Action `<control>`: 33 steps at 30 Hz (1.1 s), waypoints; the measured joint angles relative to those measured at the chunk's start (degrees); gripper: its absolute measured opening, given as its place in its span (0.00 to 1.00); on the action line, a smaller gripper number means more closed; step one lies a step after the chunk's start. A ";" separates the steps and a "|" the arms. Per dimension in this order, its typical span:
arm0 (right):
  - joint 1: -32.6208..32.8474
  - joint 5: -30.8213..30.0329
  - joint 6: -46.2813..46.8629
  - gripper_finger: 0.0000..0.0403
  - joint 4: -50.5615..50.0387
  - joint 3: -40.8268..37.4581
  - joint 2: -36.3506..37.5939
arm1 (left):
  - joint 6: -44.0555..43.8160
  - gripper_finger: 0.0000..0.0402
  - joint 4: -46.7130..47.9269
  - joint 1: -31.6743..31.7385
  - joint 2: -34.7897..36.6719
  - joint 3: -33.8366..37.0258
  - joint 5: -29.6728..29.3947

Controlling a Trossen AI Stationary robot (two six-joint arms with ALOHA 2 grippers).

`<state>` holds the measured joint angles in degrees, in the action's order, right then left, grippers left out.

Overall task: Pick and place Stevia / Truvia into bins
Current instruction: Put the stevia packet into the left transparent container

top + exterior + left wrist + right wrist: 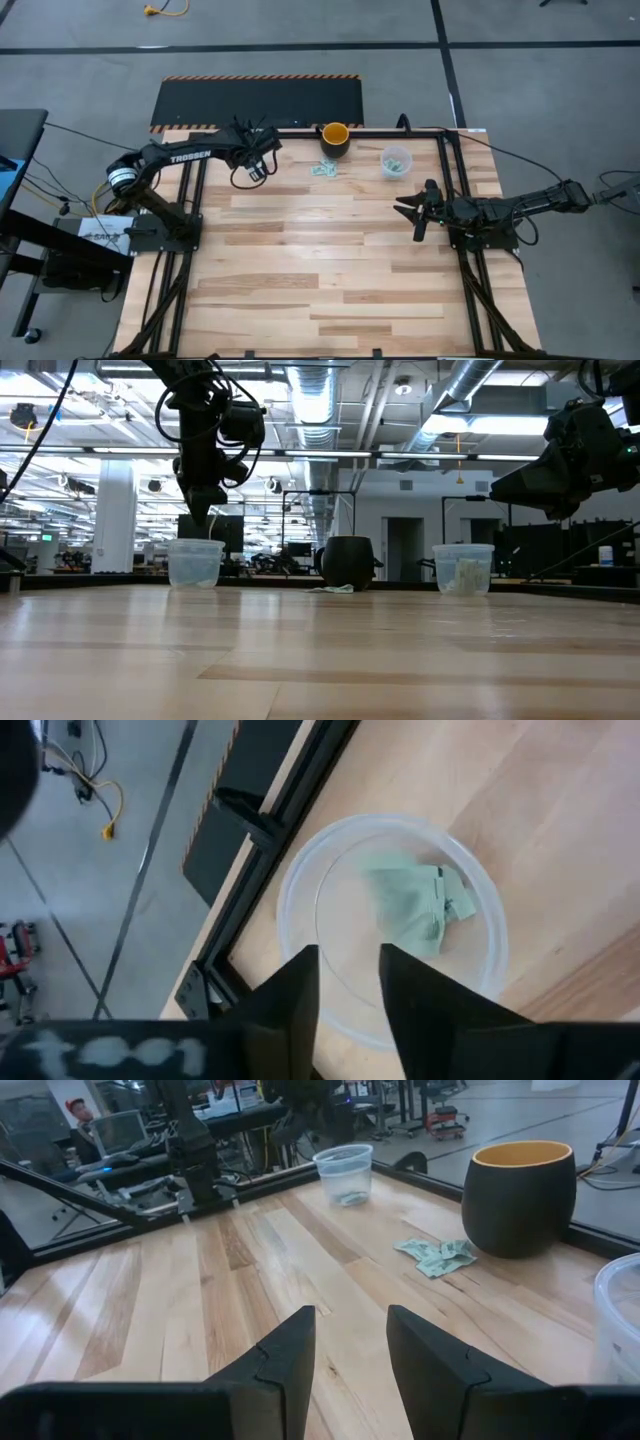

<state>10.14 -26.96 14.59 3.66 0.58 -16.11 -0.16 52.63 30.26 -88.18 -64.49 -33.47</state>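
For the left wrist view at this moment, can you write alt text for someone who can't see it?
Looking straight down past the left gripper, whose two dark fingers stand slightly apart, into a clear plastic cup that holds light green sachets. The cup stands at the edge of the wooden table, with grey floor beyond.

"TROSSEN" on left arm (190, 156)

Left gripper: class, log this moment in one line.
left gripper open above clear cup | green packets inside | loose packets by dark cup | right gripper idle
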 joint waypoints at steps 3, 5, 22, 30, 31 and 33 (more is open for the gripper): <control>0.01 0.00 0.00 0.30 0.00 0.00 -0.01 | 0.14 0.30 -0.03 -0.17 0.02 -0.02 0.82; -0.01 -0.04 -0.02 0.30 0.00 0.00 0.01 | 0.20 0.31 0.11 -0.25 0.02 -0.02 2.06; -0.01 -0.04 0.00 0.30 0.01 0.00 0.01 | 15.32 0.31 -43.83 -12.89 -0.61 0.81 19.91; -0.01 0.00 0.00 0.30 0.00 0.00 0.01 | 12.22 0.31 -76.03 -16.31 -10.01 2.52 21.51; 0.00 -0.04 0.00 0.30 0.00 0.00 0.01 | 12.97 0.31 -75.91 -16.41 -11.23 2.54 21.77; -0.01 0.01 0.00 0.30 0.00 0.00 0.01 | 15.06 0.31 -72.62 -16.39 -12.74 2.58 21.71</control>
<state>10.13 -26.95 14.59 3.66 0.58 -16.10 14.90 -19.99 13.87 -100.92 -61.91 -11.77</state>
